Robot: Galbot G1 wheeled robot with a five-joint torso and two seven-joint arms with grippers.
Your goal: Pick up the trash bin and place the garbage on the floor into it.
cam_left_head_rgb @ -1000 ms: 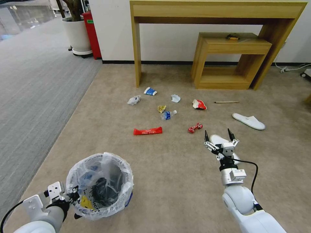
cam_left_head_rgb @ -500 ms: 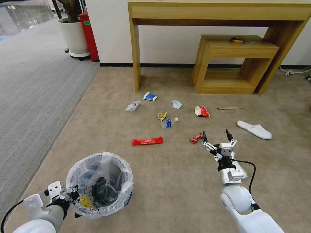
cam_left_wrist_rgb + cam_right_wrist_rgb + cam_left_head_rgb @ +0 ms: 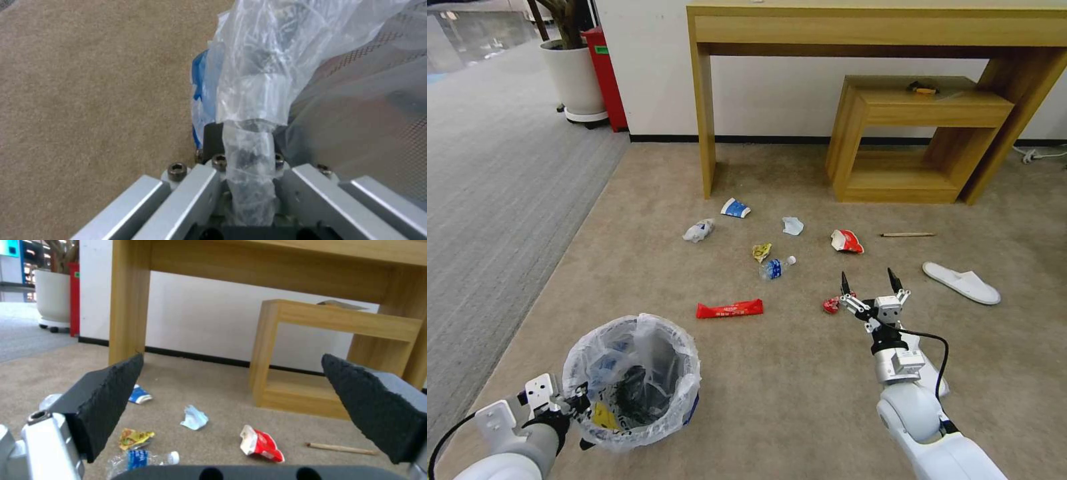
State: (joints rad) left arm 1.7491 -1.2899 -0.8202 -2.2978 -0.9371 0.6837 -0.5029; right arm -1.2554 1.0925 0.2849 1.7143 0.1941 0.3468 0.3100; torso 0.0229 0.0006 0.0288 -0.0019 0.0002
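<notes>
My left gripper (image 3: 575, 403) is shut on the rim of the trash bin (image 3: 634, 380), a black bin with a crinkled bag; the left gripper (image 3: 247, 173) clamps bag and rim. My right gripper (image 3: 867, 283) hangs open over the floor (image 3: 774, 387), just right of a crumpled red wrapper (image 3: 831, 305). Garbage lies ahead: a long red wrapper (image 3: 730, 309), bottle (image 3: 775, 267), yellow wrapper (image 3: 761, 251), paper cup (image 3: 736, 208), crumpled paper (image 3: 699, 231), mask (image 3: 792, 226), red-white wrapper (image 3: 847, 241), stick (image 3: 908, 235) and slipper (image 3: 961, 283). Another slipper (image 3: 926, 370) lies partly under my right forearm.
A tall wooden console table (image 3: 867, 27) and a lower wooden side table (image 3: 920, 133) stand against the wall behind the litter. A white planter (image 3: 574, 73) and red box (image 3: 604, 73) are at the far left, beside grey striped carpet (image 3: 494, 200).
The whole view has shifted: litter and tables sit lower and nearer. The slipper once ahead of the right gripper now lies under the forearm. Both grippers' states are unchanged.
</notes>
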